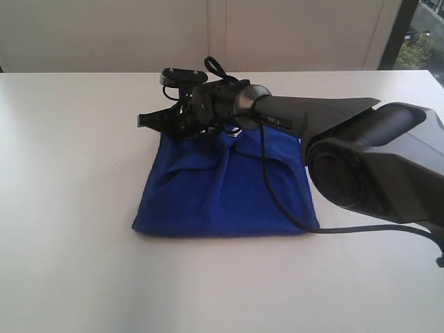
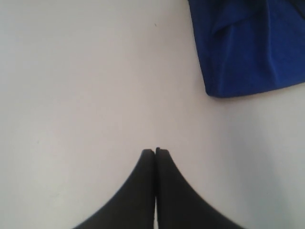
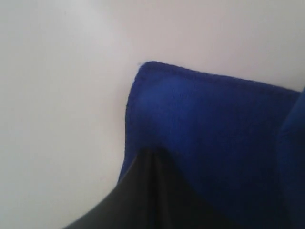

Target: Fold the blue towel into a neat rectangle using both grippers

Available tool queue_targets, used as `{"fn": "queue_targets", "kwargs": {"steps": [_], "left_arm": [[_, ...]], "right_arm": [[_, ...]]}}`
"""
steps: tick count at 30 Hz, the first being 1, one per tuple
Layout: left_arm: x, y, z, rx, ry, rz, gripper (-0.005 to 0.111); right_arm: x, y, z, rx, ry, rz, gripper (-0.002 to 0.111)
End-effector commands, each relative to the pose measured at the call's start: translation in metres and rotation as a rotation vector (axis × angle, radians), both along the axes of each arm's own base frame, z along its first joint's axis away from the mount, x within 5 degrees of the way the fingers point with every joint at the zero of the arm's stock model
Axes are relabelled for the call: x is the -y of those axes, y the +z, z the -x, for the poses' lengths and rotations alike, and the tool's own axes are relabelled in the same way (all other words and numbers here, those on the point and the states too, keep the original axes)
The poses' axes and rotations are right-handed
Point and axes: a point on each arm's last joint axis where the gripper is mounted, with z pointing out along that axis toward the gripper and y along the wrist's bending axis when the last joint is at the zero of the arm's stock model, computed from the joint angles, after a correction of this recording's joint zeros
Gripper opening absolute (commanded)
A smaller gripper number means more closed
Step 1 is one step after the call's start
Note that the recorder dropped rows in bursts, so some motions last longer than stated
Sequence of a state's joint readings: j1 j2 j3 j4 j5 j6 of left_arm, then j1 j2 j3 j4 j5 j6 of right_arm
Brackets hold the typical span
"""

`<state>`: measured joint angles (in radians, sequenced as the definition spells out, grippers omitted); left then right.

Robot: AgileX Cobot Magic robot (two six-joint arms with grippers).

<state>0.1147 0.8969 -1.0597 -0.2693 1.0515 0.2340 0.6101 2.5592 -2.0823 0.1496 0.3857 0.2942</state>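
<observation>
The towel point(image 1: 222, 194) lies on the bench point(image 1: 62, 208), about midway between its left and right edges. The right arm point(image 1: 326, 132) reaches in from the right edge over the towel's far edge, with the right pincer point(image 1: 141, 120) above the far left corner. The left pincer point(image 2: 155, 150) is over bare bench, apart from a towel corner

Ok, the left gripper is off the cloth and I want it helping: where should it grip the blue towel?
Probably the near left corner of the blue towel, approached low from the left across bare table. It lies flat and uncovered, while the right arm hangs over the far edge. The left gripper, shut, must open first.
</observation>
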Motion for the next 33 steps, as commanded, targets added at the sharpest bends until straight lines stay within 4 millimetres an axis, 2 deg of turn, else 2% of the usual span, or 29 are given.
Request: {"fn": "queue_targets", "kwargs": {"steps": [1,6,9,13,19,25,30,33], "left_arm": [[0.001,0.000,0.003,-0.006,0.005,0.010,0.000],[0.001,0.000,0.003,-0.006,0.005,0.010,0.000],[0.001,0.000,0.003,-0.006,0.005,0.010,0.000],[0.001,0.000,0.003,-0.006,0.005,0.010,0.000],[0.001,0.000,0.003,-0.006,0.005,0.010,0.000],[0.001,0.000,0.003,-0.006,0.005,0.010,0.000],[0.001,0.000,0.003,-0.006,0.005,0.010,0.000],[0.001,0.000,0.003,-0.006,0.005,0.010,0.000]], "right_arm": [[0.003,0.027,-0.003,0.020,-0.014,-0.039,0.000],[0.005,0.086,0.001,0.100,-0.010,-0.096,0.000],[0.014,0.121,0.008,0.106,-0.001,-0.088,0.000],[0.041,0.144,0.014,0.050,0.078,0.056,0.000],[0.101,0.151,0.014,-0.121,0.156,0.249,0.000],[0.160,0.146,0.003,-0.210,0.063,0.233,0.000],[0.189,0.125,-0.001,-0.251,0.019,0.240,0.000],[0.189,0.111,-0.001,-0.237,0.002,0.234,0.000]]}}
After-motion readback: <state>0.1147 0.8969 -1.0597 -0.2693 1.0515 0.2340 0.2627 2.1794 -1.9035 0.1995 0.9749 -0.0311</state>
